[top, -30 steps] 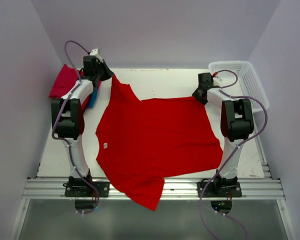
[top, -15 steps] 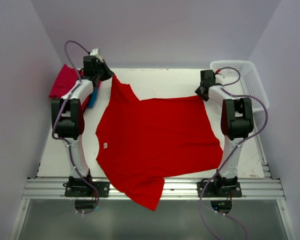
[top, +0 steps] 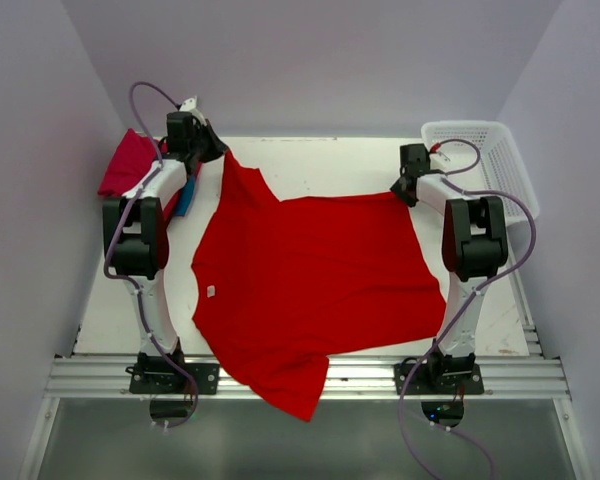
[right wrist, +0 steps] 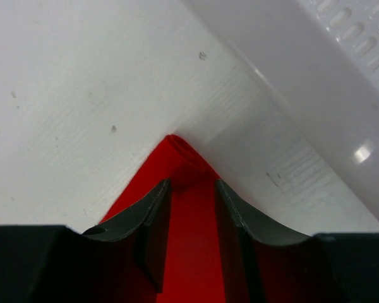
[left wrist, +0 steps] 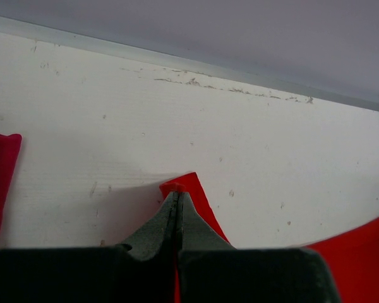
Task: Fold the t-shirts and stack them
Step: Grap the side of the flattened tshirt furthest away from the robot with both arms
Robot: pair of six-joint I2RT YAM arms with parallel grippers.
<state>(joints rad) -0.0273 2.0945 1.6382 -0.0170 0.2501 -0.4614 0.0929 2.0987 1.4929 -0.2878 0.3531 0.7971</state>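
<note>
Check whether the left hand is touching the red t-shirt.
Touching. The left wrist view shows the left hand pinched shut on a corner of the red t-shirt.

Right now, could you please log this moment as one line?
left gripper: shut on red t-shirt corner | right gripper: open, straddling another corner

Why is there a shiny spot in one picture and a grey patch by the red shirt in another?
Right wrist view: light glares off the smooth wall of the white basket. Left wrist view: the grey patch is a soft shadow on the table beside the corner of the red t-shirt. Top view: even light, no glare.
</note>
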